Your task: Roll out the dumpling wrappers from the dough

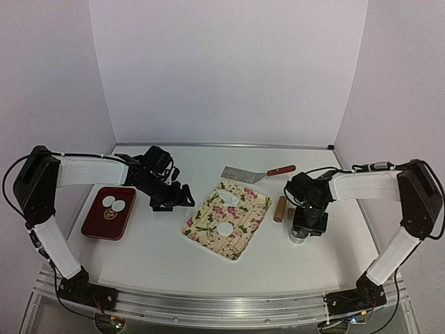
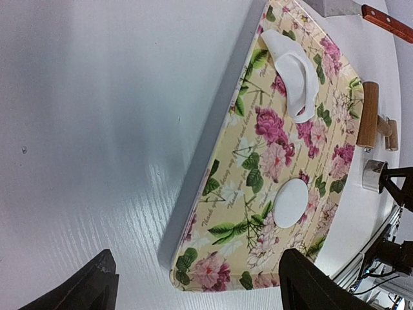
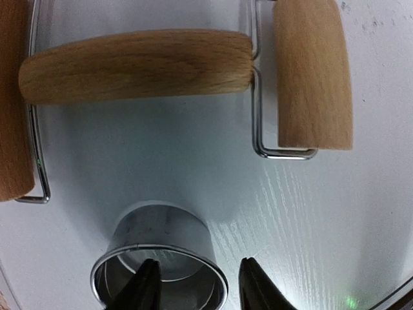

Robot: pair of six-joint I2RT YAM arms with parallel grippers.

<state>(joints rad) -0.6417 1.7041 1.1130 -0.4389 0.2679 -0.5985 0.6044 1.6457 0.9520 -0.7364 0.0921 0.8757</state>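
One dumpling wrapper [image 1: 224, 227] [image 2: 290, 202] lies flat on the floral board [image 1: 208, 224] [image 2: 258, 161]. A curled strip of leftover dough [image 1: 226, 198] [image 2: 293, 74] sits at the board's far end. Two more wrappers [image 1: 114, 203] rest in the red tray [image 1: 97, 226]. My left gripper [image 1: 182, 197] [image 2: 193, 294] hovers open over the table beside the board's left edge, holding nothing. My right gripper [image 1: 303, 231] [image 3: 200, 287] is open, low over the metal ring cutter [image 1: 297, 236] [image 3: 161, 258]. One finger is inside the ring and the other outside, both apart from its wall.
A wooden rolling pin [image 1: 280, 209] [image 3: 135, 64] with a wire frame lies just beyond the cutter, right of the board. A metal scraper [image 1: 243, 173] with a red handle [image 2: 387, 22] lies behind the board. White walls close in the table on three sides.
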